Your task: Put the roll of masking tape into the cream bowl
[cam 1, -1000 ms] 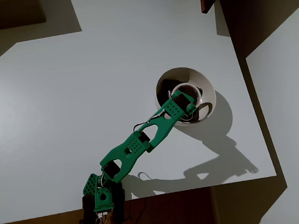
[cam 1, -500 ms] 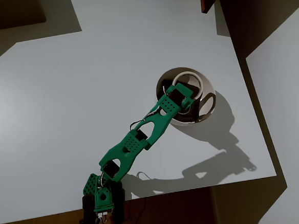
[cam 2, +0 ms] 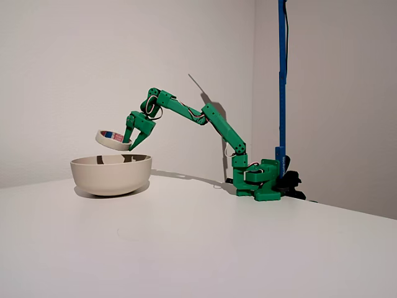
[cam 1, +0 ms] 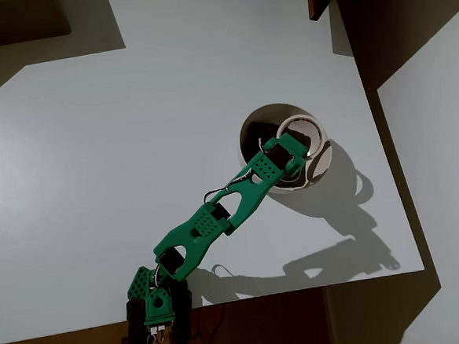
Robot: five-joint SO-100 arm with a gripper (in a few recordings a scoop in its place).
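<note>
Masking tape comes first: the roll of masking tape (cam 2: 113,139) hangs in the air just above the cream bowl (cam 2: 111,174), apart from its rim, tilted so that the end toward the arm sits lower. In the fixed view red and blue marks show on its inner core. In the overhead view the roll of masking tape (cam 1: 302,134) lies over the right part of the cream bowl (cam 1: 251,125), near the right rim.

Against the earlier overhead pictures, the roll has shifted: a second ago it lay deeper toward the bowl's middle under the claw, half a second ago it sat nearer the far rim, and now it is further right. The arm's shadow on the table has stretched right with it.

The gripper (cam 2: 133,143) is closed narrowly on the near edge of the roll, one finger inside the ring wall and one outside, and touches nothing else; from overhead the gripper (cam 1: 298,156) crosses the bowl's lower half.

Counted: one roll, one bowl, one green arm (cam 2: 211,124), one white table (cam 1: 94,150). Farther back, a blue vertical pole (cam 2: 282,74) stands behind the arm's base against the wall.
</note>
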